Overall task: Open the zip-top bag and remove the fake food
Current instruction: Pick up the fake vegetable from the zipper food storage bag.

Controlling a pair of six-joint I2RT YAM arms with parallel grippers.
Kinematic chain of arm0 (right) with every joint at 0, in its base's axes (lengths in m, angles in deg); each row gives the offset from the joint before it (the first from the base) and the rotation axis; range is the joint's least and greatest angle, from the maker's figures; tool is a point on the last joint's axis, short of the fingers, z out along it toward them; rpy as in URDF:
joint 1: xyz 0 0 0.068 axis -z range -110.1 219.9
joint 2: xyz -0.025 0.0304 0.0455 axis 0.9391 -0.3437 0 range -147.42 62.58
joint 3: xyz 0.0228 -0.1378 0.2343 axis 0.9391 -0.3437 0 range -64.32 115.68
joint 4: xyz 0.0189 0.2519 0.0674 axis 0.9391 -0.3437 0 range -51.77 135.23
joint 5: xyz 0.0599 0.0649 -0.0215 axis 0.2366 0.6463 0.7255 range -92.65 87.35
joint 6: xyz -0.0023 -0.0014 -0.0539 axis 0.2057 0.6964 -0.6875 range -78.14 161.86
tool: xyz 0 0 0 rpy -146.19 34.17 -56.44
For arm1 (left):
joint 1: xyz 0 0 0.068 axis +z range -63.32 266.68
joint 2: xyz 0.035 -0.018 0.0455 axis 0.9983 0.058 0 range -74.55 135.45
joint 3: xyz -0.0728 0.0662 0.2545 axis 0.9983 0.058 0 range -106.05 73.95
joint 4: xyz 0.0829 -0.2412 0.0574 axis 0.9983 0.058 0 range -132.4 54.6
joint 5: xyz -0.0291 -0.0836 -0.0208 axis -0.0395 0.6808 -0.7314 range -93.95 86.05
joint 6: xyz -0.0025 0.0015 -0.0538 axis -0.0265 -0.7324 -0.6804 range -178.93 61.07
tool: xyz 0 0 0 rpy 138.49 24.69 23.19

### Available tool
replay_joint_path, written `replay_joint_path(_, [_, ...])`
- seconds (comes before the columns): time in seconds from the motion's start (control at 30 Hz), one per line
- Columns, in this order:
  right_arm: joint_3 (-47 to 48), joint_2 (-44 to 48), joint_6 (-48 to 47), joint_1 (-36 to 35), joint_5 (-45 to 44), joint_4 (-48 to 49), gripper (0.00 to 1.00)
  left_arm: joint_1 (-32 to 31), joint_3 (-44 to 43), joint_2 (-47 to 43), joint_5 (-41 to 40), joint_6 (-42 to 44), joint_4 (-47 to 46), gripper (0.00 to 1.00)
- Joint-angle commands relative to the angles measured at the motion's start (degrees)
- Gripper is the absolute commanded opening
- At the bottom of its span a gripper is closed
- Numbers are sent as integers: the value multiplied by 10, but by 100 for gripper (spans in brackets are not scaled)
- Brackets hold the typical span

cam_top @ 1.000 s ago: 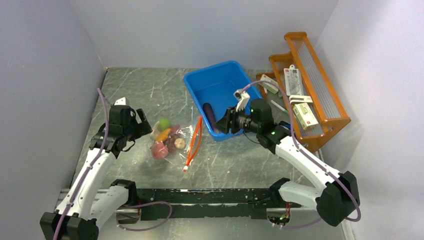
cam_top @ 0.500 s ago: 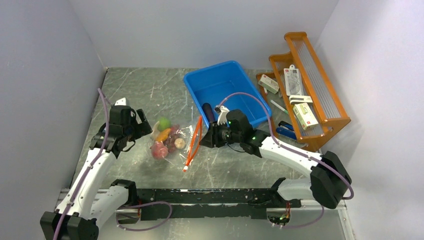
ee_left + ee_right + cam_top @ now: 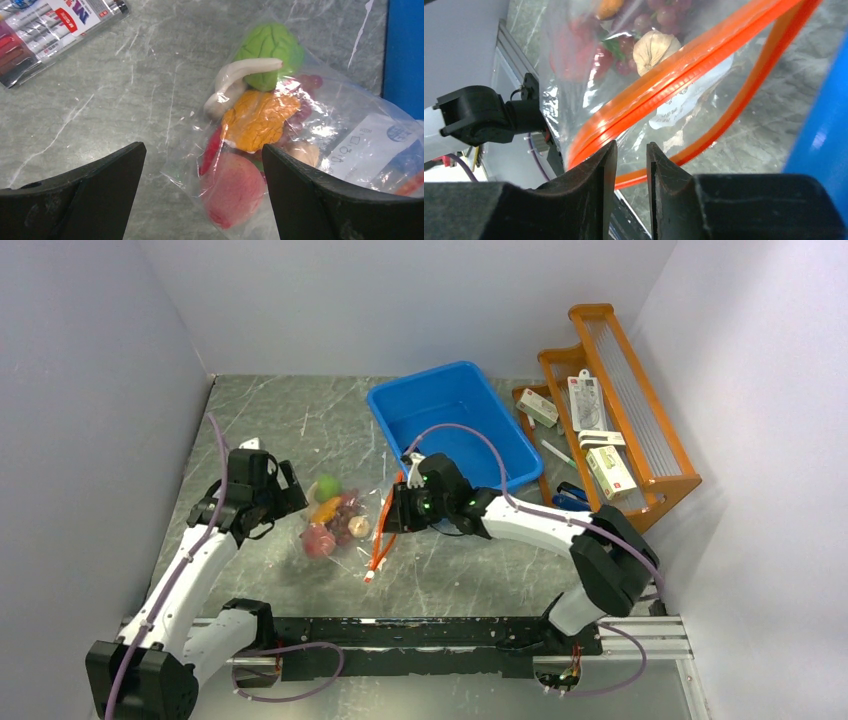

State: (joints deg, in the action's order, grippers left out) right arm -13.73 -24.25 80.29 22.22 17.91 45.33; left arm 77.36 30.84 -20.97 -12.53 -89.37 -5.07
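Grey marbled table (image 3: 280, 420), two arms working over it.

Bag (image 3: 372, 508) lies flat near the middle-left of the table, between the two grippers, just beside the near corner of the blue bin (image 3: 455, 415). Clear, crinkly plastic. Its orange zip strip (image 3: 383, 530) faces the right arm; the two lips stand apart in a long loop, so the mouth is open.

Food sits inside, bunched at the closed end:
- green ball (image 3: 270, 47) farthest back
- white curved piece (image 3: 235, 80) lying across it
- orange piece (image 3: 257, 120) in the middle
- pink-red peach (image 3: 232, 190) nearest the arm bases
- dark red grapes (image 3: 659, 15) and a beige bulb (image 3: 654, 47) closer to the mouth

Left gripper (image 3: 202, 150): jaws spread wide, holding nothing. It hangs above the closed end of the bag, the food showing between its fingers. A pack of markers (image 3: 50, 30) lies on the table beyond it, apart from the bag.

Right gripper (image 3: 631, 147): reached across to the bag's mouth, fingers (image 3: 594, 180) drawn close with only a slim gap. One lip of the zip strip runs down to the fingertips and clear film shows in the gap. Whether the film is actually pinched, I cannot tell.

Wooden rack (image 3: 640, 430) with small boxes stands at the right edge, to the right of the bin.
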Motion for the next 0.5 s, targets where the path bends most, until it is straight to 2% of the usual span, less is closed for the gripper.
replay_joint_path(0.0, [38,-50,9,-24,20,28,28,4,5,3,43,13,-26,99])
replay_joint_path(0.17, [117,-117,-17,-51,-15,-25,32,4,9,40,114,34,-44,99])
replay_joint_path(0.33, [178,-141,-60,-69,-106,-79,35,4,5,98,171,49,-46,100])
replay_joint_path(0.47, [193,-159,-79,-74,-139,-78,38,4,6,120,190,52,-48,95])
